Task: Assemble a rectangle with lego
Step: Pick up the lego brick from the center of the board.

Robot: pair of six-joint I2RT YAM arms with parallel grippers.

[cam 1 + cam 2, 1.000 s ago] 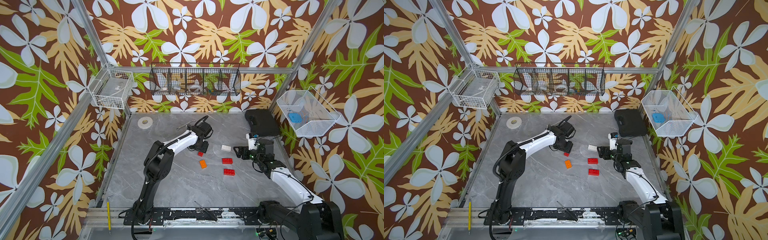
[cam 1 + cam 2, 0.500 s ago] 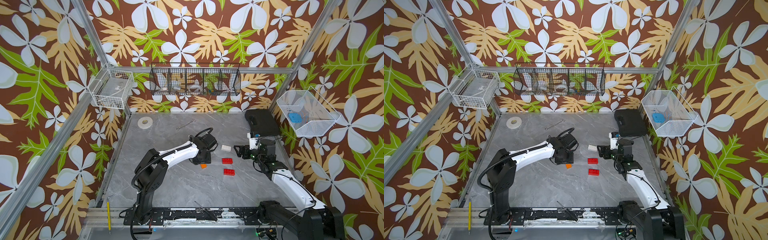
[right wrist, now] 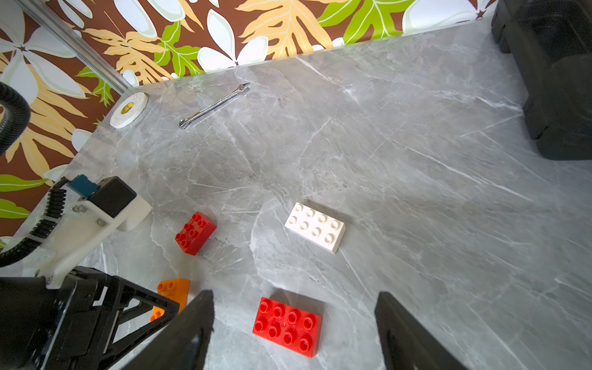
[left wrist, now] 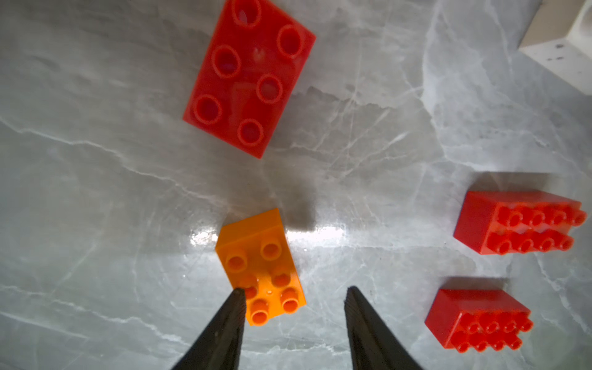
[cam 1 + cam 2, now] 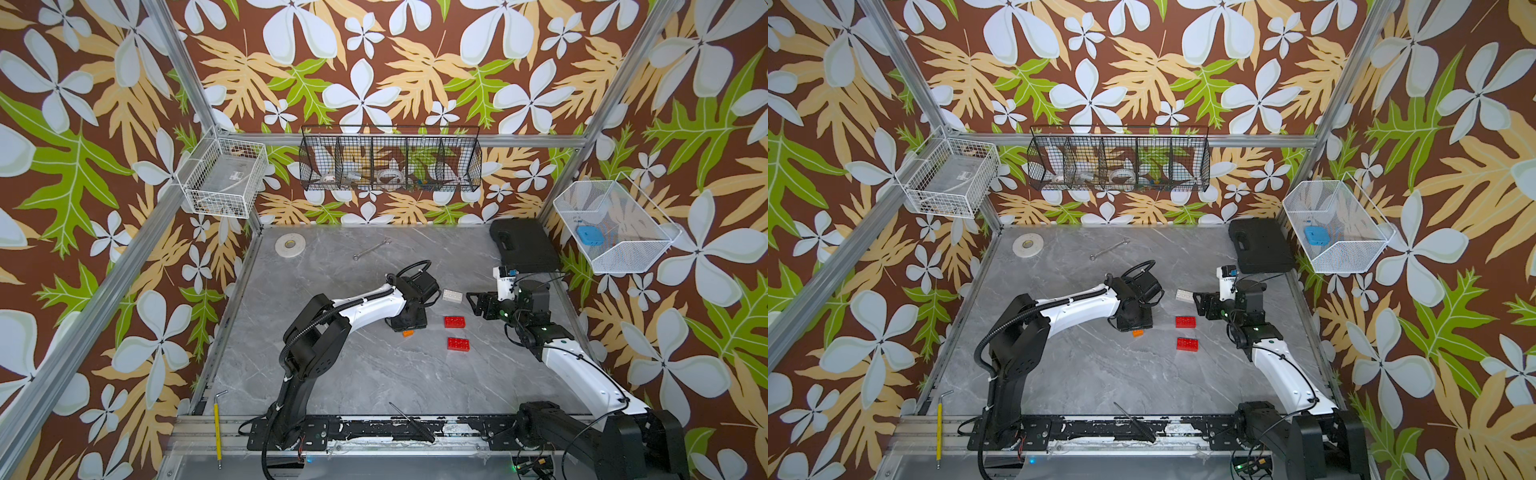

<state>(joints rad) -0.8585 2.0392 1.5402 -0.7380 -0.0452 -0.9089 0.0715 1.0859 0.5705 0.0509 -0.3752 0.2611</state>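
The left gripper (image 4: pixel 294 290) has dropped over the orange brick (image 4: pixel 259 266) mid-bench, jaws half open around it, narrowing, not yet gripping. The right gripper (image 3: pixel 294 294) gapes empty. Nothing is joined yet.

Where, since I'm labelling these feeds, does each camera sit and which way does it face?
Both top views: high over the base, looking down at the table; left arm and right arm whole.
Left wrist: on the left arm, looking down at the orange brick; left gripper shows.
Right wrist: on the right arm, facing the far wall over the wrench; right gripper and left arm show.
Shared: both wrist views hold the orange brick.
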